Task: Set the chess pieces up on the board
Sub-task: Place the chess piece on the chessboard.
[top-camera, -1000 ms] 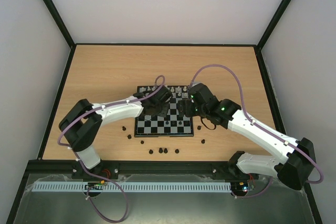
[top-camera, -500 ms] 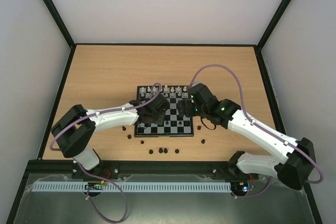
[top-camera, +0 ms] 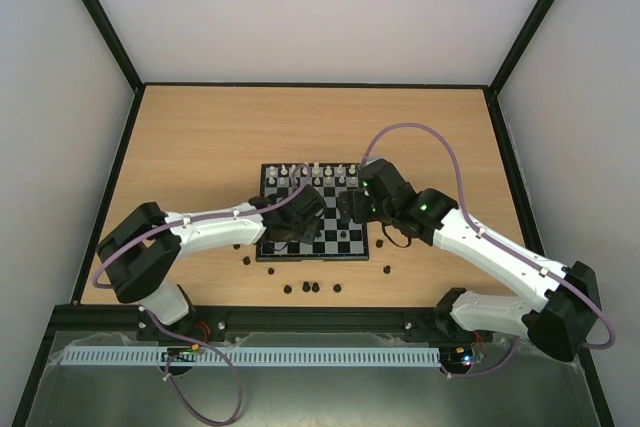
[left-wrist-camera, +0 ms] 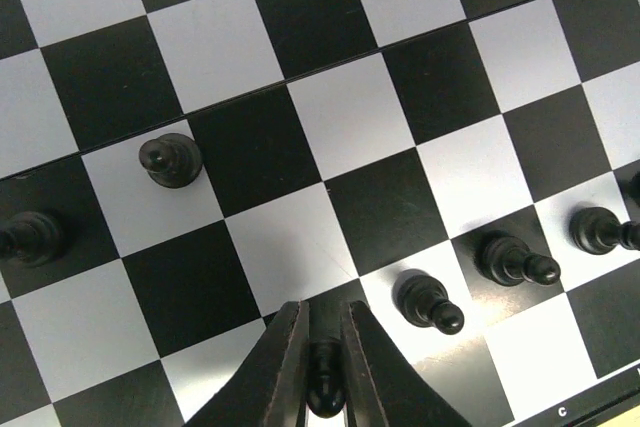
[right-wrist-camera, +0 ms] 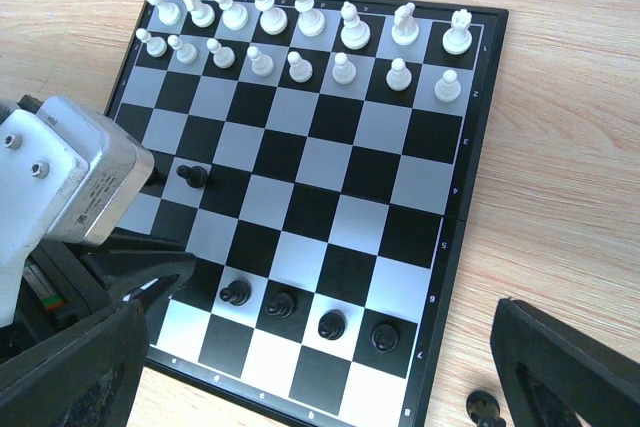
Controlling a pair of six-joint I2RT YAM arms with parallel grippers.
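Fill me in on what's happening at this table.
Two robot arms are setting up a small black-and-white checkered chessboard. The left claw is shut on a small black chess piece over the board's near edge. The right claw is open and holds nothing. The white chess pieces fill the two far rows. A few black pawns stand on the near side, and other loose black pieces lie on the wooden table in front.
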